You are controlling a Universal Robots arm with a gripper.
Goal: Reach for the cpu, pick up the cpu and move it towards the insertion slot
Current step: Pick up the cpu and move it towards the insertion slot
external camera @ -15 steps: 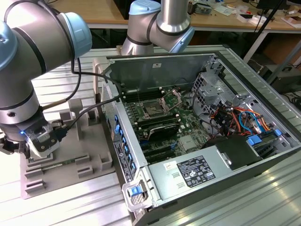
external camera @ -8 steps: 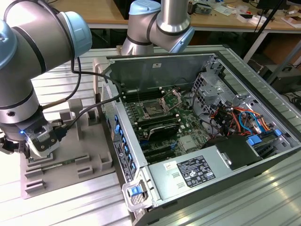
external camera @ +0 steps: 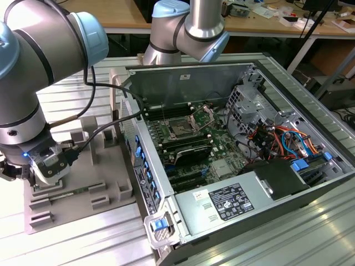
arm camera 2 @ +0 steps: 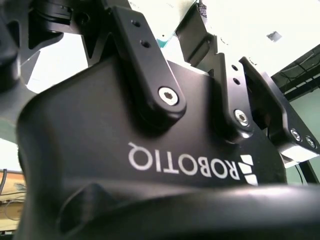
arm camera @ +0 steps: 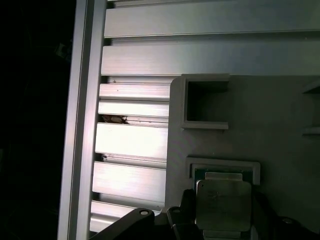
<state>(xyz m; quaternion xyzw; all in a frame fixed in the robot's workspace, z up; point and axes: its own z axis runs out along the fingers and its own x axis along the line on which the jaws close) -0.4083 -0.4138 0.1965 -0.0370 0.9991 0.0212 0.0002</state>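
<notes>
In the exterior view, the gripper [external camera: 49, 176] hangs low over the grey tray [external camera: 97, 160] at the exterior view's left, close above the thin green memory stick [external camera: 65, 193]. The insertion slot [external camera: 181, 129] lies well apart, to the exterior view's right, on the green board inside the open computer case [external camera: 183, 72].

In the second wrist view, the gripper's black body [arm camera 2: 150, 150] is seen from very close.

In the first wrist view, the cpu [arm camera: 222, 202] (pale, silvery, square) sits between the dark fingers [arm camera: 184, 220]. They press against its two opposite sides at a half-open setting. It is just beside a square framed recess [arm camera: 223, 167] in the tray [arm camera: 280, 125], which rests on the slatted aluminium table [arm camera: 132, 140].
</notes>
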